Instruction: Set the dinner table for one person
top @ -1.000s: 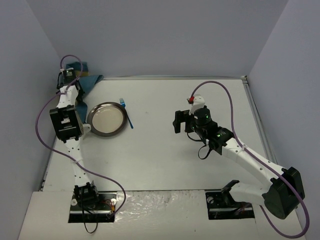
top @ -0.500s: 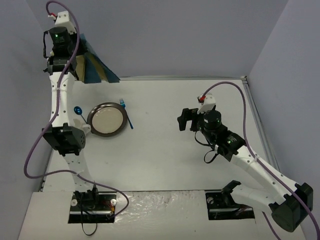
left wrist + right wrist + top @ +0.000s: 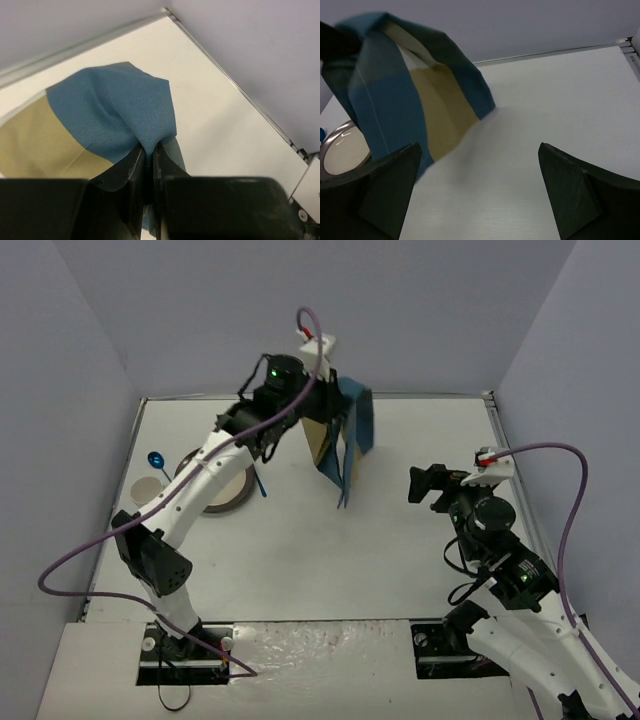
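Top view: dinner table (image 3: 380,560) seen as white tabletop between lavender walls, beneath both arms. Blue-and-tan placemat (image 3: 347,440) held up over far middle, pinched by left gripper (image 3: 333,405), hung in folds. Plate (image 3: 232,490) seen at left, partly hidden by left arm; blue spoon (image 3: 153,459) near it. Right gripper (image 3: 424,484) held at right, apart from placemat.

Left wrist: fingers (image 3: 134,165) pressed together on placemat fold; tabletop seen below.

Right wrist: fingers (image 3: 385,185) spread wide, nothing held; placemat hung ahead at left.
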